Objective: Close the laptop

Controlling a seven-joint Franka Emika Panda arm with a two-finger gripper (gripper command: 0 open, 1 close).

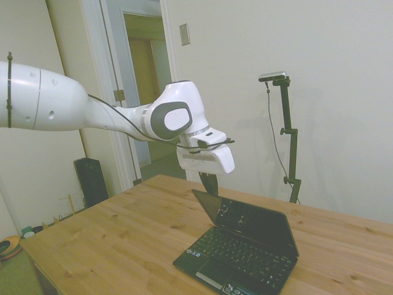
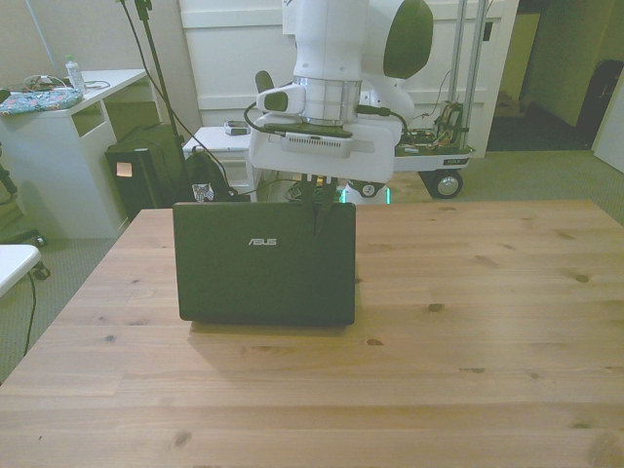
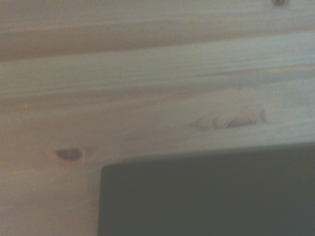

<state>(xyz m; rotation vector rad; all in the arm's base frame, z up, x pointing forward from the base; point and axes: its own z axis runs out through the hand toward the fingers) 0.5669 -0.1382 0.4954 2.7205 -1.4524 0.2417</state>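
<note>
- The laptop (image 1: 242, 246) sits on the wooden tabletop (image 1: 110, 239), a little toward the front view's left of the middle, with its keyboard deck flat on the wood and its hinge on the side away from the robot.
- Its lid (image 2: 264, 261) is partly lowered: in the side view the screen leans over the keys at a clear slant, no longer upright but still well apart from the deck.
- The gripper (image 1: 207, 182) hangs just above the lid's top edge, at the corner on the front view's right, and the dark fingers (image 2: 319, 208) appear to touch that edge.
- The fingers look drawn together into one narrow dark shape in both room views, with nothing held between them, so I take them as closed and pressing, not gripping.
- The wrist view shows only blurred wood and a dark corner of the laptop (image 3: 206, 196), which adds little.
- My judgement: the closing is under way, perhaps around the halfway mark, since the lid is tipped forward but a wide gap remains above the keyboard.
- What is left, as I read it, is to push the edge further down until the lid lies flat on the deck, then lift the arm away.
</note>
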